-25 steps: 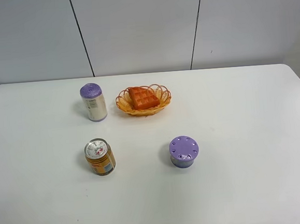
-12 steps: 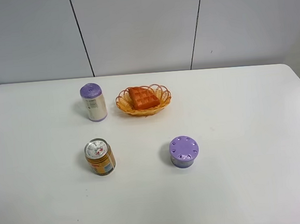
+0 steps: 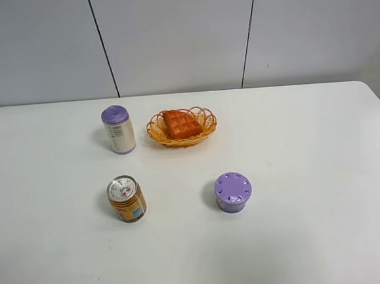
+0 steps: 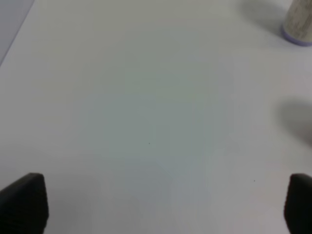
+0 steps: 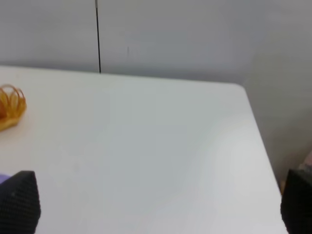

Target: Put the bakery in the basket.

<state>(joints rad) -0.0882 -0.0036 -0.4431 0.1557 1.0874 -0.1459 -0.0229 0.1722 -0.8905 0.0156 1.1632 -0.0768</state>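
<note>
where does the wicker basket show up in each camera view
Exterior high: the basket sits at the back of the table, just left of centre, with the waffle inside it.
Left wrist: not in it.
Right wrist: only a bit of its looped rim shows at the picture's left edge.
Shared landmark: the dark wall seam behind the table.

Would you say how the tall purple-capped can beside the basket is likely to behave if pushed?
The purple-capped can stands upright and narrow, so a high push would probably tip it. Being cylindrical, it would likely roll once down. It looks rigid.
</note>
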